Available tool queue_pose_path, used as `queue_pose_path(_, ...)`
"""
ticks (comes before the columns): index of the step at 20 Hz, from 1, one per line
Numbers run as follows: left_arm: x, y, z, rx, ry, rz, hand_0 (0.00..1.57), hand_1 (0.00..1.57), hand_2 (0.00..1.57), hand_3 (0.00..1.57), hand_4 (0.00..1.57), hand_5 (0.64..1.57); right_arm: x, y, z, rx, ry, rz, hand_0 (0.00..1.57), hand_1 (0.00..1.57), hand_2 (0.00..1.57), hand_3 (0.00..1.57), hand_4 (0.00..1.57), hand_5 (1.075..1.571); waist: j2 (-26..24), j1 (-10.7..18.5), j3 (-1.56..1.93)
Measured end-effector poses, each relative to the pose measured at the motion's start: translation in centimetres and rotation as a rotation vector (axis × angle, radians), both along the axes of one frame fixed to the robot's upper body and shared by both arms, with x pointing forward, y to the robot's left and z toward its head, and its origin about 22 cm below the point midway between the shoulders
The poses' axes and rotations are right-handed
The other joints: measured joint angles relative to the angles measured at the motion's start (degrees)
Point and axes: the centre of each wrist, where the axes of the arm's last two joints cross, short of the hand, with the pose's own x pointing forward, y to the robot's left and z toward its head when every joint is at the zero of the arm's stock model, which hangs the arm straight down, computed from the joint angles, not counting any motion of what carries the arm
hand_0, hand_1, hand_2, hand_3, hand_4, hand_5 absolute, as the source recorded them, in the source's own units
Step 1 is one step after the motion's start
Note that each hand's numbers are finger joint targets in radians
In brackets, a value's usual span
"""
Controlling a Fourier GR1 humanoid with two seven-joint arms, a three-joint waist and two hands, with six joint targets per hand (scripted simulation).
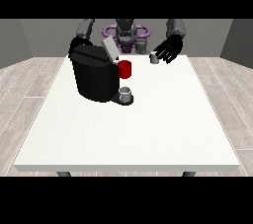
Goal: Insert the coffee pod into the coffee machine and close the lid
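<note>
White table holds a black machine, lid up, a small cup under it. Right of the machine, the hand at the view's right grips the pod

no readable text, labels or numbers, as far as visible
</note>
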Motion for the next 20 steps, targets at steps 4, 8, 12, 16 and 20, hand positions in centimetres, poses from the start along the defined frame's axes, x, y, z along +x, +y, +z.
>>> queue_pose_path(4,0.8,-1.1,2.4,0.005,-0.034,0.022,1.02,1.02,1.21,1.23,0.50,1.571,0.5,0.6,0.9,0.009,-0.016,0.029,0.00,0.00,0.00,0.00,0.50,1.571,0.4,-1.7,0.00)
queue_pose_path(8,1.5,-1.3,5.2,-0.010,-0.063,0.045,1.21,1.21,1.25,1.19,0.49,1.571,0.6,1.0,1.4,0.013,-0.046,0.045,0.00,0.00,0.00,0.00,0.50,1.571,1.3,-3.1,0.00)
queue_pose_path(12,2.0,-1.6,8.0,-0.028,-0.097,0.068,1.26,1.26,1.32,1.26,0.49,1.571,0.6,2.1,2.1,0.006,-0.081,0.074,0.00,0.00,0.00,0.00,0.51,1.571,2.9,-5.1,0.00)
queue_pose_path(16,2.2,-1.4,9.4,-0.022,-0.126,0.073,1.28,1.28,1.33,1.26,0.52,1.571,0.7,2.4,3.1,0.001,-0.105,0.084,0.00,0.00,0.00,0.00,0.51,1.571,4.1,-6.7,0.00)
queue_pose_path(20,2.4,-1.9,10.7,-0.015,-0.158,0.082,1.26,1.26,1.30,1.24,0.49,1.571,1.3,2.1,4.2,-0.008,-0.136,0.078,0.00,0.00,0.00,0.00,0.55,1.571,5.9,-7.4,0.00)
